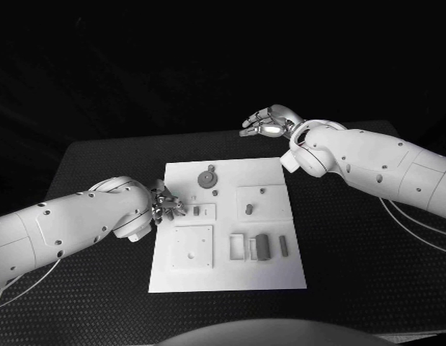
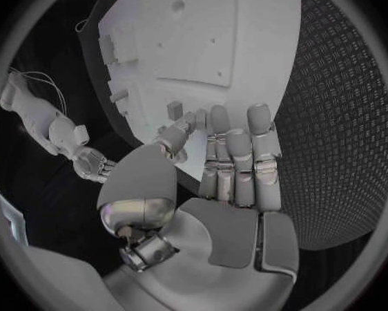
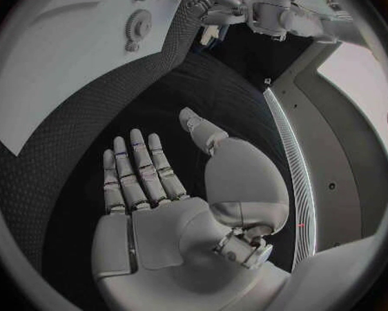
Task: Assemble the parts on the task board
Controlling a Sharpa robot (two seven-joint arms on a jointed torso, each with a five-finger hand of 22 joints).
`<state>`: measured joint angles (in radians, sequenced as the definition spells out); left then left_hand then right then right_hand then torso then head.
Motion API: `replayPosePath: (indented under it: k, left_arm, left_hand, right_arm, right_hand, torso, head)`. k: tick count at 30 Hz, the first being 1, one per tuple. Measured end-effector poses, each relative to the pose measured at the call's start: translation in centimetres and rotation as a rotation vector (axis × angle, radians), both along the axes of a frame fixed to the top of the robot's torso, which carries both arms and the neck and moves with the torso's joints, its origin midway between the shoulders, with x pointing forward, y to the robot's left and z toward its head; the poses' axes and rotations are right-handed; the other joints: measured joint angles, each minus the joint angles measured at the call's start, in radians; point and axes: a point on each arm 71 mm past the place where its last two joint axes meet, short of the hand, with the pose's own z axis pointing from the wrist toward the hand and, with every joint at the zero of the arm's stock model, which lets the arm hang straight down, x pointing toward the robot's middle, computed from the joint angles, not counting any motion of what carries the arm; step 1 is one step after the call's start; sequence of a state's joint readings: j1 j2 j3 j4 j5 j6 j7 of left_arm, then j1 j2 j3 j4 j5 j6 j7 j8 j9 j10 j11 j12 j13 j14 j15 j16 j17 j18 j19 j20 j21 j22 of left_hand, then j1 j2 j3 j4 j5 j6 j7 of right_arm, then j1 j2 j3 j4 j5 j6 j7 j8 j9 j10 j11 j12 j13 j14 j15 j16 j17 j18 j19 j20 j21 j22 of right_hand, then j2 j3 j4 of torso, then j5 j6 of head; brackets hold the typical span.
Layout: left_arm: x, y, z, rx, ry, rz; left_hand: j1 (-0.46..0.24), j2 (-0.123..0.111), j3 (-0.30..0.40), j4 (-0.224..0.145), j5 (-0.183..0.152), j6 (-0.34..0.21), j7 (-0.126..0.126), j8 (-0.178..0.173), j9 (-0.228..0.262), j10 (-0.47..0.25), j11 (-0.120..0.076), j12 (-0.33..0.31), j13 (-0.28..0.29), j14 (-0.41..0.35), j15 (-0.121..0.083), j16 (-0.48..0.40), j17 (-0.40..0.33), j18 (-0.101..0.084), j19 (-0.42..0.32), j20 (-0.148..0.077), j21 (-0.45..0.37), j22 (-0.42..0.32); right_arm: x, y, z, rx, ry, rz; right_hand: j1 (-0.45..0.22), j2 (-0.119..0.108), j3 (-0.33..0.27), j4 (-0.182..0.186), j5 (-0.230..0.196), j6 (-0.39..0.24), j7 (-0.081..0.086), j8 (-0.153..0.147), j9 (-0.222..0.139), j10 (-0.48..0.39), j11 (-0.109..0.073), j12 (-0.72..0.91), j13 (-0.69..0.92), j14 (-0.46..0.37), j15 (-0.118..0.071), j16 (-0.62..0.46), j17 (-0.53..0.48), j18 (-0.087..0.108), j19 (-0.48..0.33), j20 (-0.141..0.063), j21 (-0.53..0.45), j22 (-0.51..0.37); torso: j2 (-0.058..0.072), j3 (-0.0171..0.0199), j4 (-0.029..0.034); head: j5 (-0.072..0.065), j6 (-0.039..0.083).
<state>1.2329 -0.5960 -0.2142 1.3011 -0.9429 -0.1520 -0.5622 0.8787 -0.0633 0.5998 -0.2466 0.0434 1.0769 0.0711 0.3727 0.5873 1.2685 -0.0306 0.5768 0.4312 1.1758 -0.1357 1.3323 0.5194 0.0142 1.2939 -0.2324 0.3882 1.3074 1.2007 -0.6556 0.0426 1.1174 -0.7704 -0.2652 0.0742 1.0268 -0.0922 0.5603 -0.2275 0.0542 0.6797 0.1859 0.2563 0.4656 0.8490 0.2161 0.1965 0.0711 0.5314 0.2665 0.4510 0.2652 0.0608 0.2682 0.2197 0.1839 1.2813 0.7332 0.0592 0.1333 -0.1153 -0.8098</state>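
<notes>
Black table [image 1: 98, 162] bears the task board [image 1: 274, 277], long axis running away from the robot; right hand spread, empty, left hand nearly closed.

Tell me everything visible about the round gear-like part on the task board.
The gear is a small grey toothed disc lying flat on the white task board, near its far edge, with a small knob just beyond it. It looks like plastic or metal. Nothing touches it: the left hand works nearer, at the board's left edge.
</notes>
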Motion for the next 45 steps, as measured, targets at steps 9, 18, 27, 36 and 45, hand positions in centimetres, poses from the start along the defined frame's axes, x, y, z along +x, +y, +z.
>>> replayPosePath:
  k: [9, 18, 27, 36, 45]
  left_arm:
    - [0.04, 0.1, -0.01, 0.002, 0.0, 0.001]
    - [0.07, 0.15, -0.04, 0.004, 0.0, 0.002]
    - [0.09, 0.1, -0.03, 0.007, -0.004, 0.0]
    - [0.11, 0.03, -0.01, 0.01, -0.007, -0.003]
    - [0.11, 0.03, 0.0, 0.011, -0.008, -0.004]
  left_hand:
    - [-0.006, -0.006, -0.01, 0.004, 0.0, -0.001, -0.002, 0.003, 0.0, 0.0, 0.0, 0.0, 0.0, 0.0, 0.0, 0.0, -0.001, 0.0, 0.0, 0.0, 0.004, 0.0]
    - [-0.024, -0.024, -0.051, -0.004, 0.0, -0.001, -0.002, 0.002, -0.002, 0.0, 0.0, 0.0, 0.001, 0.0, 0.0, 0.0, -0.007, 0.0, -0.001, 0.0, 0.004, 0.001]
    - [-0.034, -0.034, -0.075, -0.005, 0.0, -0.005, 0.001, 0.002, -0.007, 0.0, 0.0, 0.004, 0.001, 0.0, 0.0, 0.0, -0.01, 0.0, -0.004, -0.003, 0.004, 0.001]
    - [-0.053, -0.039, -0.118, -0.012, 0.004, -0.007, 0.0, 0.004, -0.007, -0.007, 0.0, 0.004, 0.001, -0.002, 0.002, 0.004, -0.015, 0.0, -0.007, 0.0, 0.004, 0.0]
    - [-0.072, -0.044, -0.152, -0.027, 0.004, -0.007, 0.0, 0.007, -0.012, -0.007, 0.0, 0.011, 0.002, -0.002, 0.002, 0.011, -0.017, 0.0, -0.007, 0.0, 0.004, 0.0]
  right_arm:
    - [0.0, -0.01, -0.01, 0.0, 0.0, 0.0]
    - [-0.01, -0.03, 0.0, 0.0, 0.0, 0.0]
    - [-0.01, -0.09, 0.0, 0.0, 0.0, -0.001]
    - [-0.01, -0.12, 0.0, -0.001, 0.0, -0.002]
    - [-0.01, -0.15, 0.0, -0.001, 0.0, -0.002]
  right_hand:
    - [0.0, 0.0, 0.0, 0.0, 0.0, 0.0, 0.0, 0.0, 0.0, 0.0, 0.0, 0.0, 0.0, 0.0, 0.0, 0.0, 0.0, 0.0, 0.0, 0.0, 0.0, 0.0]
    - [0.0, 0.0, 0.0, 0.0, 0.0, 0.0, 0.0, 0.0, 0.0, 0.0, 0.0, 0.0, 0.0, 0.0, 0.0, 0.0, 0.0, 0.0, 0.0, 0.0, 0.0, 0.0]
    - [0.0, 0.0, 0.0, 0.0, 0.0, 0.0, 0.0, 0.0, -0.001, 0.0, 0.0, 0.0, 0.0, 0.0, 0.0, 0.0, 0.0, 0.0, 0.0, 0.0, 0.0, 0.001]
    - [0.0, 0.0, 0.0, 0.0, 0.0, 0.0, 0.0, 0.0, -0.001, 0.0, 0.0, 0.0, 0.0, 0.0, 0.0, 0.0, 0.0, 0.0, 0.0, 0.0, -0.004, 0.001]
    - [0.0, 0.0, 0.0, 0.0, 0.0, 0.0, 0.0, 0.0, -0.001, 0.0, 0.0, 0.0, 0.0, 0.0, 0.0, 0.0, 0.0, 0.0, 0.0, 0.0, -0.004, 0.003]
  torso:
    - [0.0, 0.0, 0.0001]
    - [0.0, 0.0002, 0.0001]
    - [0.0, 0.0004, -0.0001]
    - [0.0, 0.0003, 0.0001]
    - [0.0, 0.0, 0.0001]
  head:
    - [0.0, -0.001]
    - [-0.001, 0.0]
    - [-0.001, 0.0]
    - [-0.001, 0.001]
    - [-0.002, 0.0]
